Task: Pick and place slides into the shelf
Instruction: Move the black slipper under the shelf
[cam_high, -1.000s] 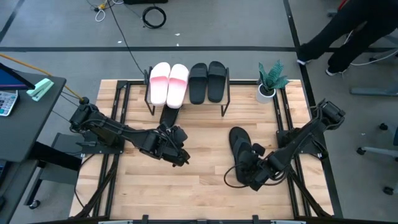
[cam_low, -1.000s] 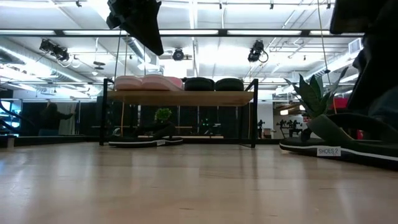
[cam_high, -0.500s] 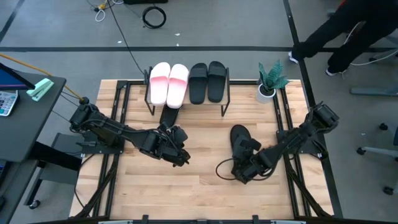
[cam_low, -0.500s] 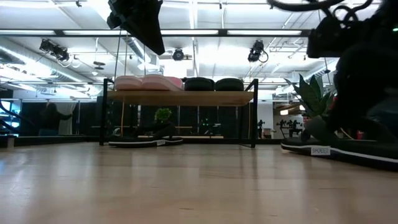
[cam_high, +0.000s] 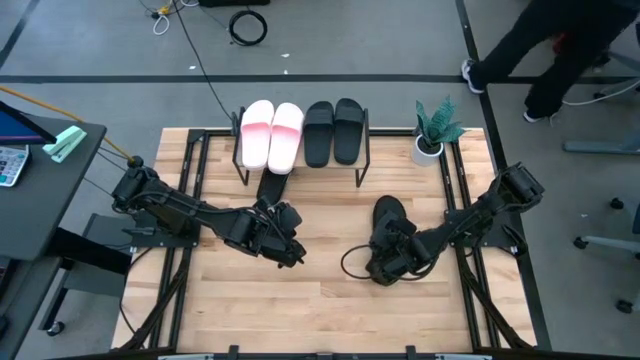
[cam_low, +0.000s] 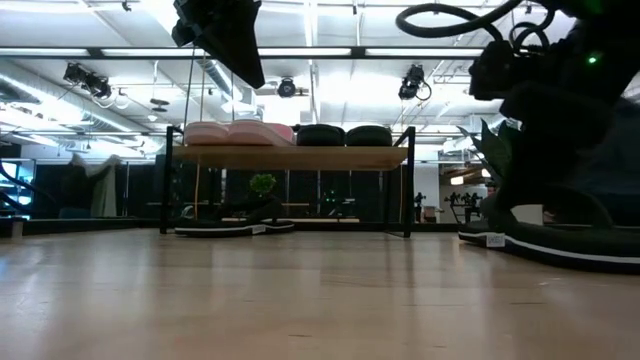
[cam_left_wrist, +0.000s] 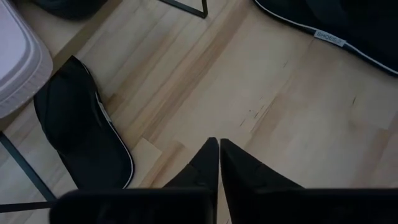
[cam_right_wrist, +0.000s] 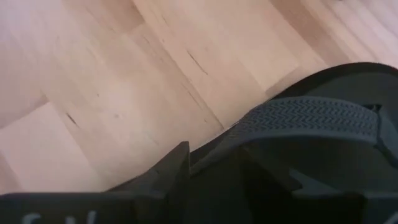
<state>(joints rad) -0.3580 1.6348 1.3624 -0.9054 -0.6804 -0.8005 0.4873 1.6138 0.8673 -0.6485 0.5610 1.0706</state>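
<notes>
The shelf (cam_high: 300, 165) stands at 12 o'clock on the tabletop (cam_high: 320, 300), four slides (cam_high: 300, 133) on top, one slide (cam_high: 271, 187) beneath. A plant (cam_high: 432, 132) stands at its 3 o'clock; another slide (cam_high: 388, 213) lies at 4 o'clock.

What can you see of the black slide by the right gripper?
The black slide lies flat on the table, out in front of the shelf and right of its middle. It looks like matte rubber or foam, with a wide strap ribbed in a fine herringbone pattern. The right gripper is over its near end, one finger low beside the strap; whether it grips is not visible. Its far end stays uncovered.
</notes>
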